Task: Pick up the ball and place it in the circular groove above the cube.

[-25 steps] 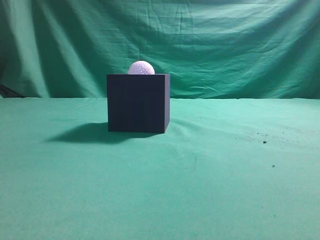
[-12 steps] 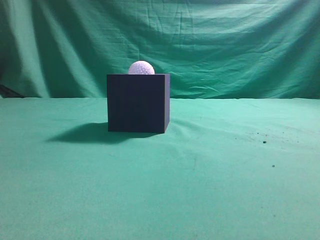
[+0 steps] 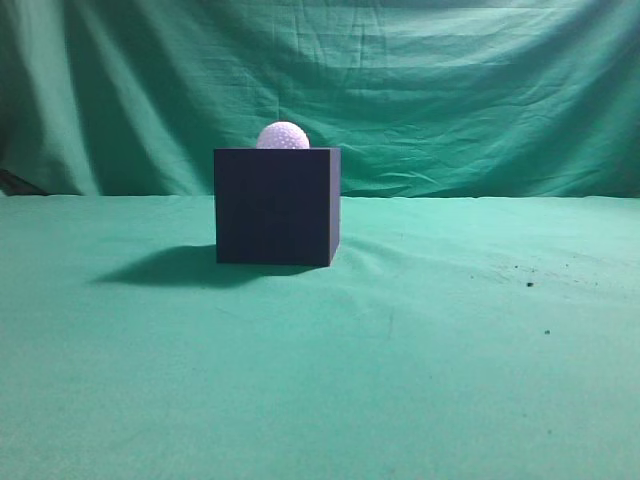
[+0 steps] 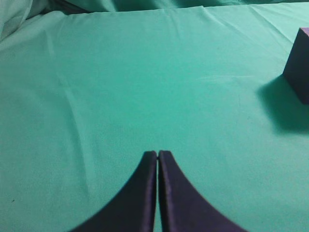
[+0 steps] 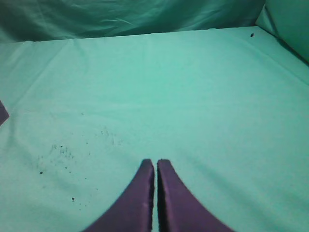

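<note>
The dark navy cube (image 3: 276, 206) stands on the green cloth left of centre in the exterior view. The white dimpled ball (image 3: 282, 136) sits on top of the cube, its lower part sunk below the top edge. No gripper shows in the exterior view. In the left wrist view my left gripper (image 4: 158, 153) is shut and empty over bare cloth, with a corner of the cube (image 4: 298, 67) at the far right edge. In the right wrist view my right gripper (image 5: 155, 162) is shut and empty over bare cloth.
Green cloth covers the table (image 3: 420, 350) and hangs as a backdrop (image 3: 450, 90) behind. The cube's shadow (image 3: 165, 268) falls to its left. Small dark specks (image 3: 529, 283) lie on the cloth at right, also seen in the right wrist view (image 5: 58, 154).
</note>
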`<state>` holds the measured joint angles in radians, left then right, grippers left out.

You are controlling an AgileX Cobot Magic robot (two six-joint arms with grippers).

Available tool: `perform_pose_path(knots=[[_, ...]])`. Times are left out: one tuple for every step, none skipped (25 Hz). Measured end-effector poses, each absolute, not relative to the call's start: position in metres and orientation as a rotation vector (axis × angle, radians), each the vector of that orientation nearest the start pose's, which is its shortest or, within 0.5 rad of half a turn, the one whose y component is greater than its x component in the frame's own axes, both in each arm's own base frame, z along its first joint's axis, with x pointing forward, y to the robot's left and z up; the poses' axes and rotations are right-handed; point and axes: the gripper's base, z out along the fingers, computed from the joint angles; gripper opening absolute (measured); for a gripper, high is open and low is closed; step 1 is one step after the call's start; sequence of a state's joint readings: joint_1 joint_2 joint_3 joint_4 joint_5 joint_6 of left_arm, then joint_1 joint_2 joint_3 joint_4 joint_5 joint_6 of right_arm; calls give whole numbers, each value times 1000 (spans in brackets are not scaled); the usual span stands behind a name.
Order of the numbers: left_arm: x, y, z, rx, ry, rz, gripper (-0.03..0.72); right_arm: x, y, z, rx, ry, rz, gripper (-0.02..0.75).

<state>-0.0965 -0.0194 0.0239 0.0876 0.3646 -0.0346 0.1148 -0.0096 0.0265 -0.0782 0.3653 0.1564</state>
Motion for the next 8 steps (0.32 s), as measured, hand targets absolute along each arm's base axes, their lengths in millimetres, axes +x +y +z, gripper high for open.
perform_pose_path(knots=[[52, -2, 173, 111, 1848, -5, 0, 53, 4, 172, -12, 1867, 110, 0], [52, -2, 173, 111, 1848, -5, 0, 53, 4, 172, -12, 1869, 110, 0], [52, -2, 173, 111, 1848, -5, 0, 53, 4, 172, -12, 1869, 110, 0], [52, -2, 173, 111, 1848, -5, 0, 53, 3, 172, -11, 1871, 109, 0], [52, -2, 173, 111, 1848, -5, 0, 53, 3, 172, -11, 1871, 109, 0], [52, -2, 173, 111, 1848, -5, 0, 53, 3, 172, -11, 1872, 109, 0], [52, -2, 173, 111, 1848, -5, 0, 53, 3, 172, -12, 1872, 109, 0], [52, -2, 173, 111, 1848, -5, 0, 53, 3, 172, -12, 1872, 109, 0]])
